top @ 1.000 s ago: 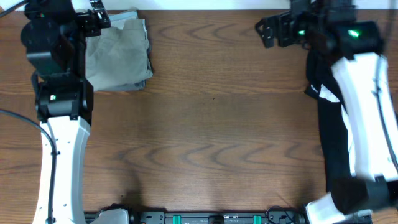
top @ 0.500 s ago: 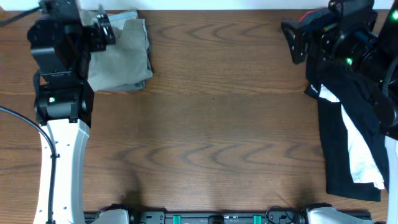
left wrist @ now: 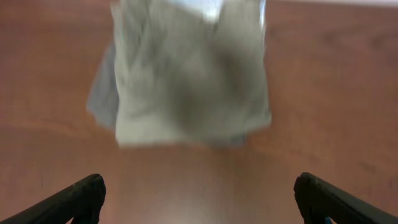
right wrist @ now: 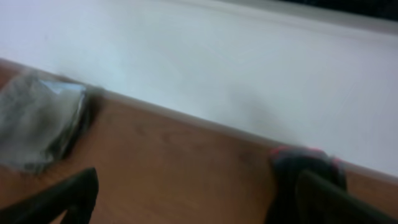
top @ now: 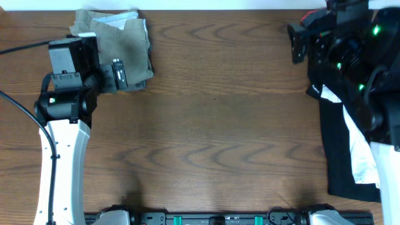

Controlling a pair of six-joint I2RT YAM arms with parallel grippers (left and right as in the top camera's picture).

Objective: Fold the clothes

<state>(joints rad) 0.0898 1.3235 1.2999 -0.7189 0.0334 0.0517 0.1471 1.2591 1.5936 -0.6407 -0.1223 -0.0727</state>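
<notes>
The left arm has pulled back from the far left corner of the table (top: 212, 125). The folded khaki shorts (top: 132, 42) that it half covered a moment ago now lie mostly in the open. The right arm has swung up off the right edge toward the far right corner. The black garment (top: 337, 147) it was lying across now shows for most of its length.

The khaki shorts sit as a squarish folded pile right in that far left corner, with a pale lining showing at the far side. A greyer layer (left wrist: 99, 99) peeps out from under the pile on one side. The left gripper (left wrist: 199, 200) hangs by the near edge of the pile, its jaws spread wide with only bare wood between them and nothing held.

The black garment runs along the right edge of the table, down almost to the near right corner. A white patch (top: 362, 156) shows on its outer side, and its far end is only partly hidden under the arm. The right gripper (right wrist: 199, 199) is up by the far edge, facing along it toward the white wall (right wrist: 217, 62). Its jaws are likewise spread wide and carry nothing.
</notes>
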